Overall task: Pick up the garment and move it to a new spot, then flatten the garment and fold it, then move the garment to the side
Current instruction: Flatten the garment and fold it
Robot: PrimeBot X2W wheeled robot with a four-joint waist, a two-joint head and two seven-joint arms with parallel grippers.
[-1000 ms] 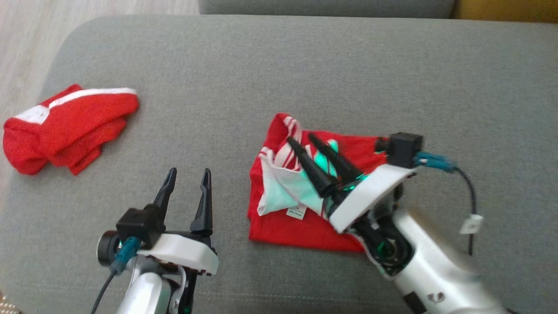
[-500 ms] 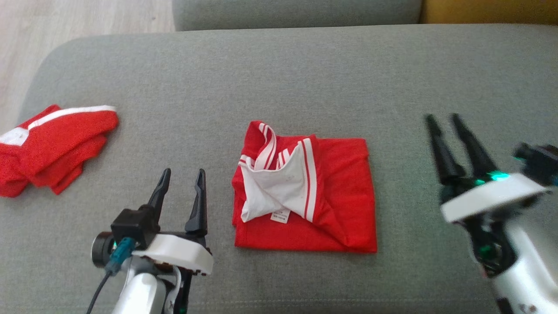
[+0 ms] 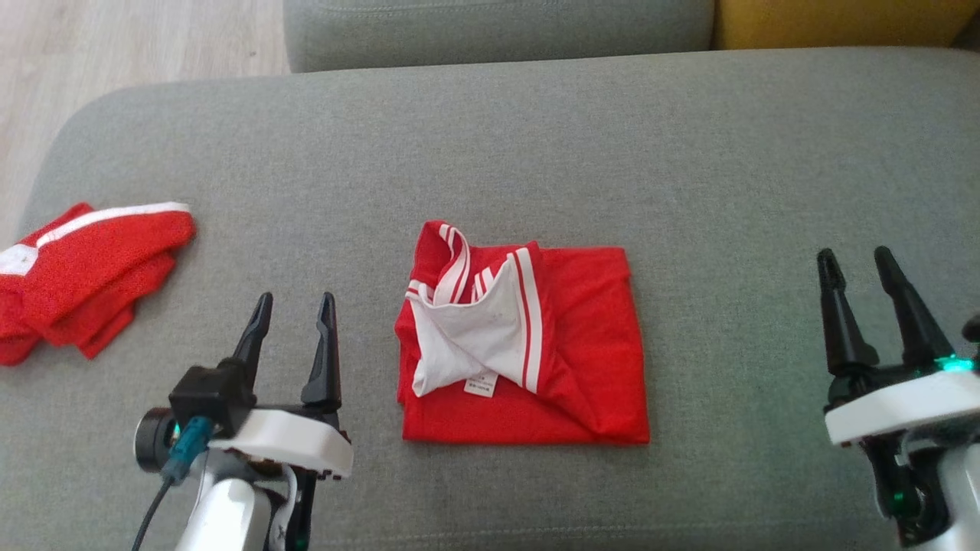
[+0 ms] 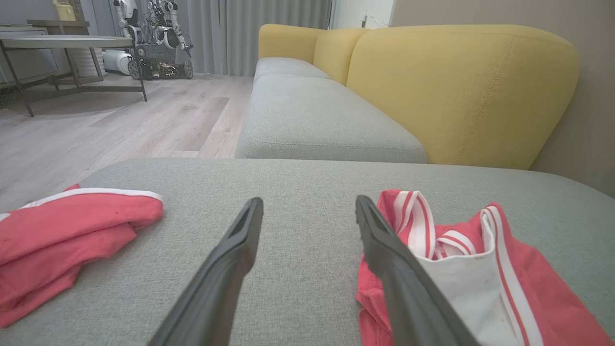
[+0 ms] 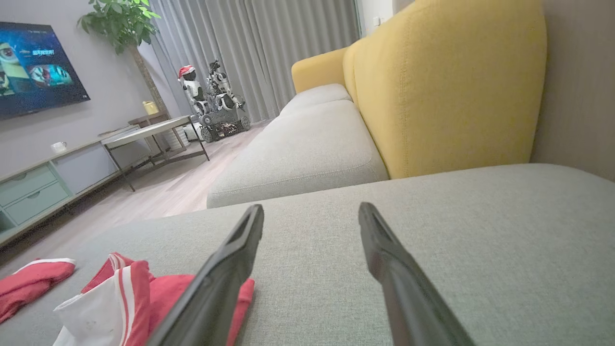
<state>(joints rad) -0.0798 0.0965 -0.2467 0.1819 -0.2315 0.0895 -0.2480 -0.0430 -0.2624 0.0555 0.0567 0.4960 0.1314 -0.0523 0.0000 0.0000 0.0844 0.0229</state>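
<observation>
Head view: the garment, red with white stripes, lies in the middle of the grey seat cushion. It is folded to a rough square, with a white inner panel and a small label turned up on its left half. The left gripper hovers just beside the garment's left edge, jaws apart and empty. The right gripper hangs well apart on the other side, jaws likewise apart with nothing between them. A second red garment sits bunched at the cushion's left end, near the wood floor. We judge the fold done or nearly done, with the move to the side remaining. The flanking pose suits a grab from either edge, and the bunched piece probably marks the side spot. Left wrist view: the fingers point low across the cushion toward a yellow backrest. One finger overlaps the garment's near corner in the picture, and we cannot tell whether it touches the cloth. The second garment lies at the left of this view. Right wrist view: both fingers stand spread over bare cushion, and the garment shows at the lower left, partly behind one finger. The loose white flap looks likely to slide open if the cloth is lifted by one edge only.
</observation>
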